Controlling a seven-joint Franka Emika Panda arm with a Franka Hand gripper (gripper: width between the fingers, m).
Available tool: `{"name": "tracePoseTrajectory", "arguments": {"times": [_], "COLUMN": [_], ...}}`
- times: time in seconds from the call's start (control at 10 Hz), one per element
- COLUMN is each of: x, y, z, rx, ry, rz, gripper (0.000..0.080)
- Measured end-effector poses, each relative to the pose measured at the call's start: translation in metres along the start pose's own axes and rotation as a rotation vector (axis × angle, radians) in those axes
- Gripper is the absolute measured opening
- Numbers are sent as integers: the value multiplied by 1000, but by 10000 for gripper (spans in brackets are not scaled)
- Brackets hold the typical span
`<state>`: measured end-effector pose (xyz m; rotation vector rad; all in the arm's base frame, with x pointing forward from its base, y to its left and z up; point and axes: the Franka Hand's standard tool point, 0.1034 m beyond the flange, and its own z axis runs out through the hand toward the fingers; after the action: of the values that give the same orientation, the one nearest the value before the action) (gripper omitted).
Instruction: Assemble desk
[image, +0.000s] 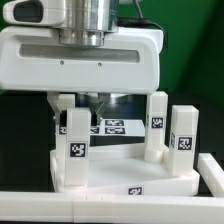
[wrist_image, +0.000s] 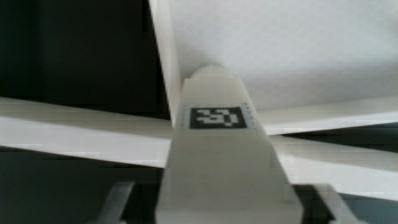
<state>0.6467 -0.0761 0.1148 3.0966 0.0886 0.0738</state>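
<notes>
1. Nearest the wrist camera: one white leg (wrist_image: 217, 165), running straight away from the lens with its black-and-white tag (wrist_image: 217, 117) facing sideways. Centred like this probably because the end effector (wrist_image: 217, 203) straddles it.
2. Flanked at the near end by two dark finger shapes; these press on the leg, so it is gripped.
3. Under the far end of that leg, the white tabletop (image: 130, 172), lying flat with its underside up, presumably so the corner sockets face the arm and legs can go in from above.
4. In the exterior view, four legs upright on or at the tabletop: two toward the exterior view's left, front (image: 77, 145) and rear (image: 65, 112), and two toward the exterior view's right, inner (image: 158, 125) and outer (image: 183, 130). Seated fully or merely standing: not visible.
5. Directly above the tabletop's left pair, the bulky white arm (image: 80, 45), with the fingers visible below it; working the front one of those two.
6. Judged stage: late, with fastening or checking of a leg the step in hand. Main risk: a tilted leg binding in its socket.
7. Beyond the tabletop's far edge, the marker board (image: 115, 127), flat and clear of the parts.
8. In front of the tabletop's near edge, a white bar (image: 50, 208), with another (image: 212, 172) just beside its right end, probably stops against sliding.
</notes>
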Motion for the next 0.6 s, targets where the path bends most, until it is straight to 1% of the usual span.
{"name": "tracePoseTrajectory", "arguments": {"times": [0.2, 0.4, 0.6], "x": [0, -1, 0], "y": [0, 2, 2], "z": [0, 1, 2], "rx": [3, 12, 11], "ry": [0, 1, 12], "rz": [37, 258, 481], "gripper": [289, 289, 290]}}
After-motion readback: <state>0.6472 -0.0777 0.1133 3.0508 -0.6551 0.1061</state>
